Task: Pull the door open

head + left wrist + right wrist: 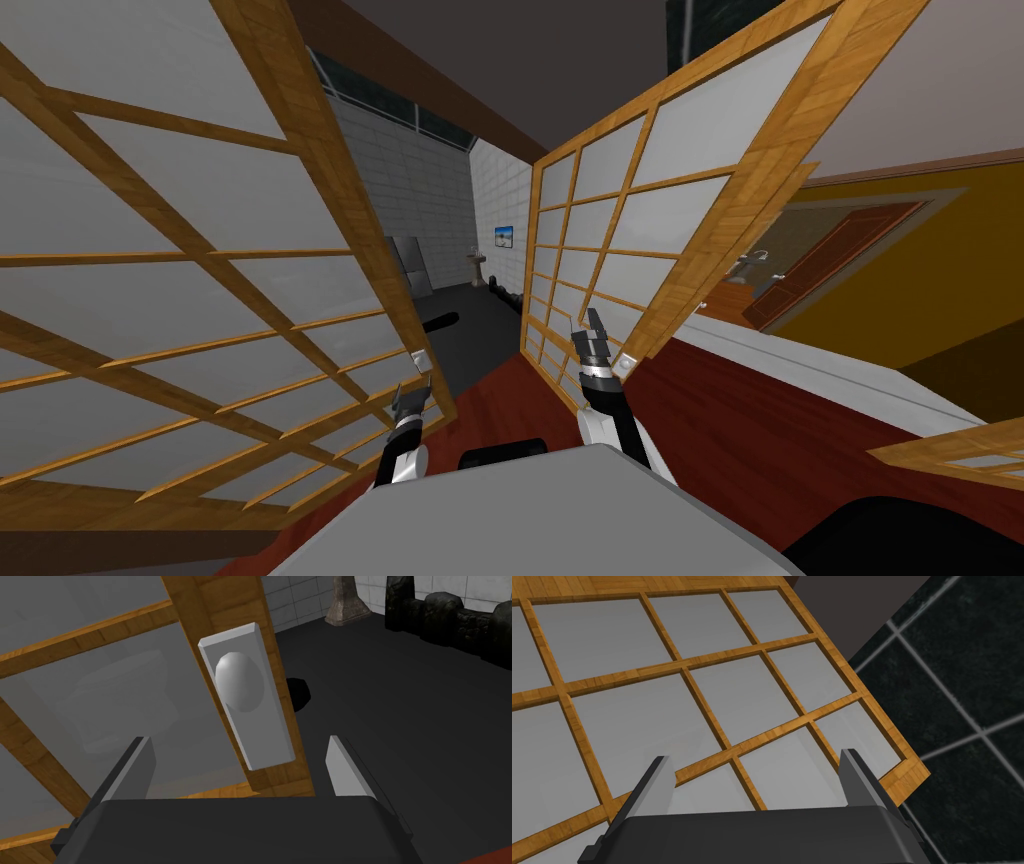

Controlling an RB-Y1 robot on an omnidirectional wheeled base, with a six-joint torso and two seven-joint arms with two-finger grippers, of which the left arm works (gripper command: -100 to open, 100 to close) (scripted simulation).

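The wood-framed lattice door (335, 200), panelled in flat pale grey, is seen at nine o'clock in the head view. Its smooth oval knob (239, 682) is mounted on a bevelled rectangular grey plate (267, 746), at twelve o'clock of the left gripper (239, 741), whose thin blades are spread wide. The right gripper (757, 758) is likewise held agape, faced toward a second lattice door (637, 726).

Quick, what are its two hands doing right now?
Left hand: open, empty, in front of the grey oval doorknob.
Right hand: open, empty, facing the wood-framed white-paned door.
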